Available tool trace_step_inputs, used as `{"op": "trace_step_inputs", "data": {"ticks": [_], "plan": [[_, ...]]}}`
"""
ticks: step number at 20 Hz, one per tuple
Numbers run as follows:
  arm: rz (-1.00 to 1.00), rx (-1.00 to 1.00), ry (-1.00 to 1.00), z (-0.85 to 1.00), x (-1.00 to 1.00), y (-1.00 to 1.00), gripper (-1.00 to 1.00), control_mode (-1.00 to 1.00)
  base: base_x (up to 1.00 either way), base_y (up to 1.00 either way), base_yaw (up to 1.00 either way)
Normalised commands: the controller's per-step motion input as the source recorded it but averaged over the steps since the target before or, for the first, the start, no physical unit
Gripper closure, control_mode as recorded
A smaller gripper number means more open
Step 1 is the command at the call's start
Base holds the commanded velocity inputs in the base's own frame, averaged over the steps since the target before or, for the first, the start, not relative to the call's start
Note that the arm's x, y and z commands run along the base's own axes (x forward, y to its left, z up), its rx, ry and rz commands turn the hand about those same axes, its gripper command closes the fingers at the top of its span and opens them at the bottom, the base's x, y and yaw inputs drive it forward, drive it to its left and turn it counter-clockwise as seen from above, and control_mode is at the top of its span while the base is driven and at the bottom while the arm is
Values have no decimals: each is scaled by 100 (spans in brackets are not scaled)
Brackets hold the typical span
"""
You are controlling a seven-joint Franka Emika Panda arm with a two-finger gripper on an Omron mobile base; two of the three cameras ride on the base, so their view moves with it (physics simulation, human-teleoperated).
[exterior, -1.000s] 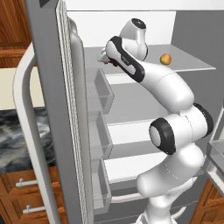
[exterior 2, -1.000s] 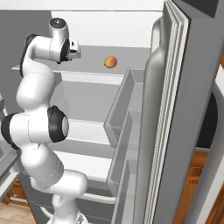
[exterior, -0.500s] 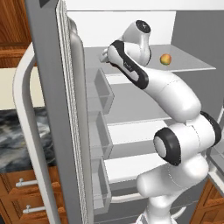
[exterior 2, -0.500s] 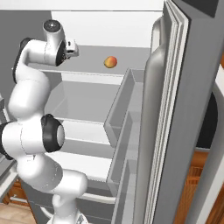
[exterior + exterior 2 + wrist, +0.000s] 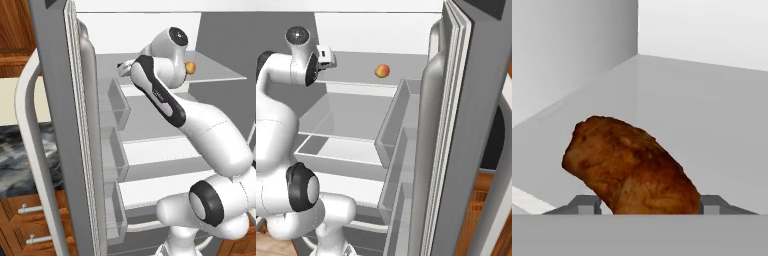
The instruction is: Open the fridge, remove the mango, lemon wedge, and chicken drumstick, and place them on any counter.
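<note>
The fridge stands open, its lower shelves bare to both base views. My gripper reaches onto the top shelf at its left end. The brown chicken drumstick sits between the fingertips, which press on both of its sides. In the left base view a bit of the drumstick shows at the gripper. The orange-yellow mango lies further right on the same shelf, also seen as the mango near the back wall. The lemon wedge is out of view. The black marbled counter lies left of the fridge.
The left door and the right door swing out on either side of the arm, with door bins facing inward. Wooden cabinets with drawers sit under the counter. Lower shelves are bare.
The elbow has swung down and outward while the hand stayed at the left end of the top shelf. The fingers have drawn in slightly around the drumstick. The mango has not moved.
</note>
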Motion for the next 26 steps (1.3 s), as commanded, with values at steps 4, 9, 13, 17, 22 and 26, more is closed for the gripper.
{"op": "trace_step_inputs", "data": {"ticks": [4,9,13,17,22,26], "plan": [[0,0,0,37,-95,-9,100,-100,0,0,0],[0,0,0,32,-98,-17,100,-100,0,0,0],[0,0,0,19,-90,-21,100,-100,0,0,0],[-1,0,0,12,-84,-23,100,-100,0,0,0],[-4,0,0,2,-51,-19,100,-100,0,0,0],[-7,0,0,0,-22,-9,100,-100,0,0,0]]}}
